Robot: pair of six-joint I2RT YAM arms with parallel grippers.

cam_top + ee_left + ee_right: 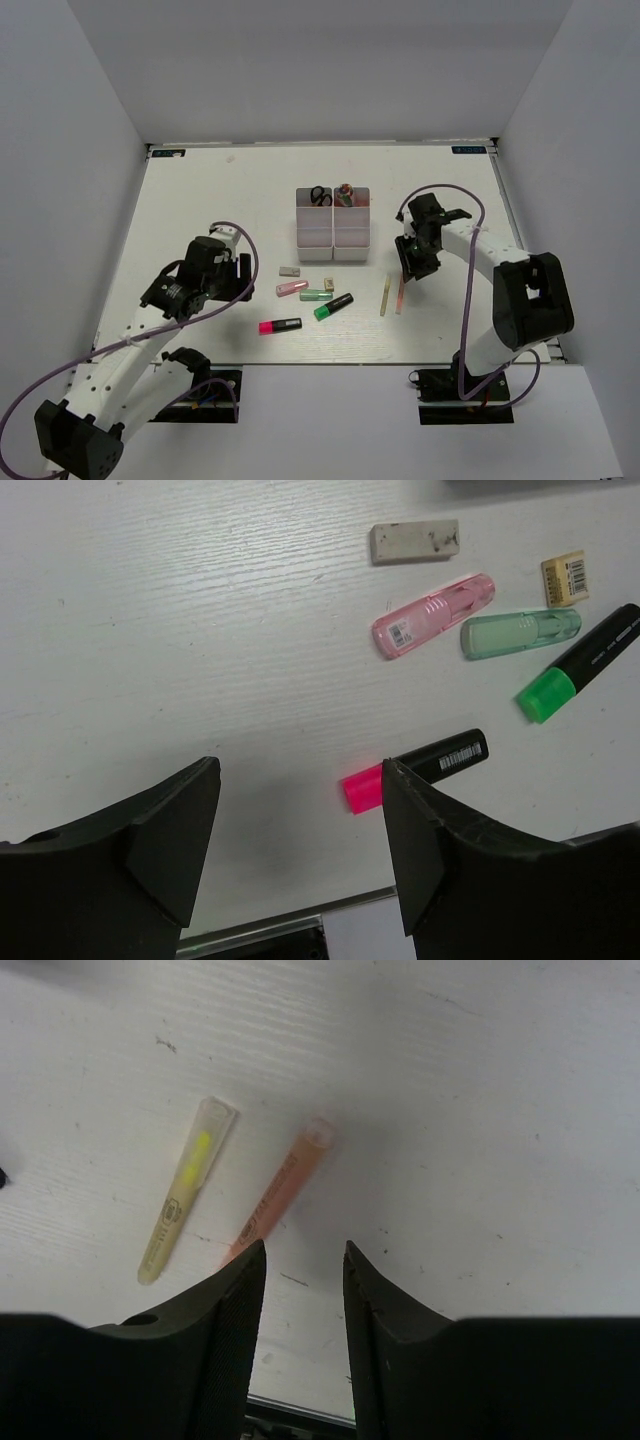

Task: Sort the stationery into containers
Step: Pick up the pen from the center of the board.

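Note:
The containers [332, 238] are a white block of bins; black-handled scissors [320, 196] stand in the back left bin and a fat tube [345, 192] in the back right. On the table lie a pink highlighter [280, 325] [415, 770], a green highlighter [333, 306] [580, 665], a pink pastel marker [433, 616], a green pastel marker [520, 634], two erasers [414, 541] [565, 578], a yellow stick [185, 1190] and an orange stick [280, 1190]. My left gripper [300, 770] is open and empty, left of the pink highlighter. My right gripper [300, 1250] is open and empty, just right of the orange stick.
White walls enclose the table [200, 200] on three sides. The table's near edge [280, 925] lies just below my left fingers. Purple cables loop off both arms.

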